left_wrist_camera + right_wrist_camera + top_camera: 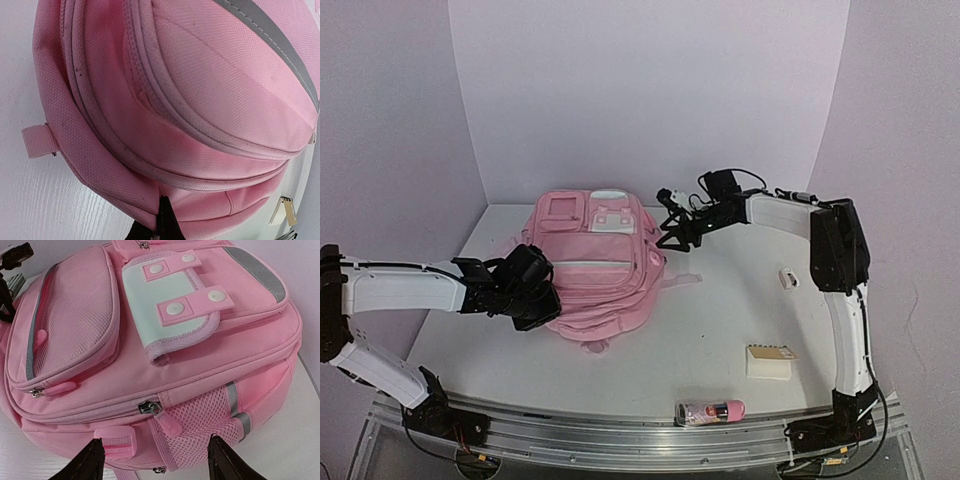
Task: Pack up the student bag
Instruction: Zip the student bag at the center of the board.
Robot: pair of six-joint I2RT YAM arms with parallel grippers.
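Observation:
The student bag, a large pink backpack with white patches, lies flat in the middle of the table. My left gripper is at its near-left edge. In the left wrist view the gripper is shut, pinching a fold of the bag's pink side fabric. My right gripper is open at the bag's far-right side, apart from it. In the right wrist view its gripper frames the main zip's pink pull tab and a mesh side pocket of the bag. The zip looks closed.
A cream box-like pad lies to the right, also seen in the left wrist view. A small white object lies near the right arm. A pink cylinder rests at the table's front edge. Purple walls surround the table.

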